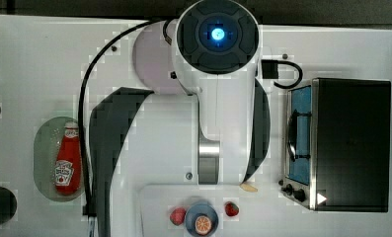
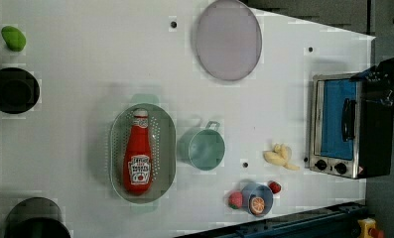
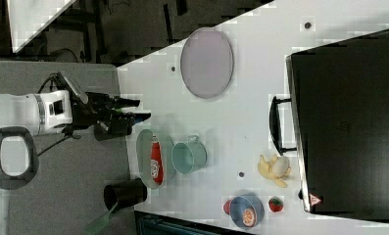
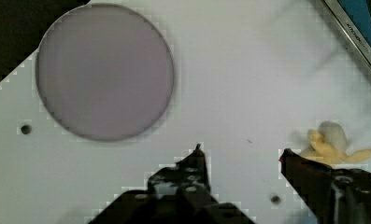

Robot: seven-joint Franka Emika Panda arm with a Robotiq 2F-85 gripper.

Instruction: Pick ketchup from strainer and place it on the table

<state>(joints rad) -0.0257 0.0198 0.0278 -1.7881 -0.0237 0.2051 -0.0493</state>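
Ketchup point(image 2: 138, 159) lies flat inside the strainer point(image 2: 166, 148), well away from my pincer point(image 4: 241, 151), which hangs apart and empty high over the bare tabletop point(image 4: 230, 79), so I think the picking has not begun and I must go over and come down on it.

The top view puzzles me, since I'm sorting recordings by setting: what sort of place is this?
Probably a robot lab bench set up as a play kitchen: a white table with mounting holes, a toaster oven, a ketchup bottle lying in a strainer, and toy fruit.
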